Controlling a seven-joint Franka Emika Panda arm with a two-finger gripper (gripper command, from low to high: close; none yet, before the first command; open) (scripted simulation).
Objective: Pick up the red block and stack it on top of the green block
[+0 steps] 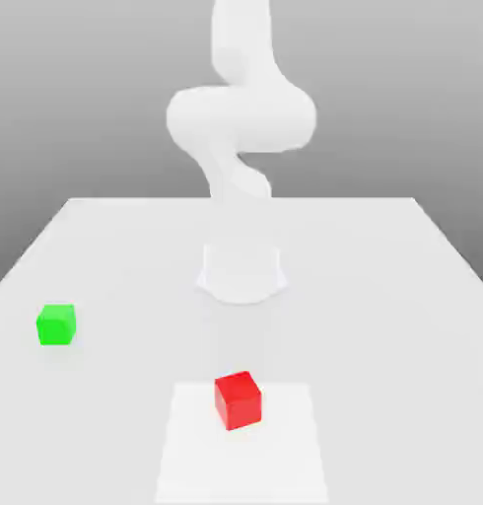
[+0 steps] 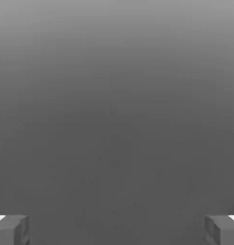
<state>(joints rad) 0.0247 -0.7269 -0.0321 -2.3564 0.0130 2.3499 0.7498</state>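
Simulated test scene, no real room: bare white worktop, plain grey backdrop behind it, white arm mounted at its middle.

Exterior view facing arm front-on.

We see a white table, a lighter square patch near its front edge, grey backdrop behind.

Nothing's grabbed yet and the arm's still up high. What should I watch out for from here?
1. The red block sits turned at an angle to the table edges, so the open gripper may need to turn to meet flat faces or it could nudge the block.
2. The green block is small and well off toward the exterior view's left; a slightly off-centre release could tip the red one off.
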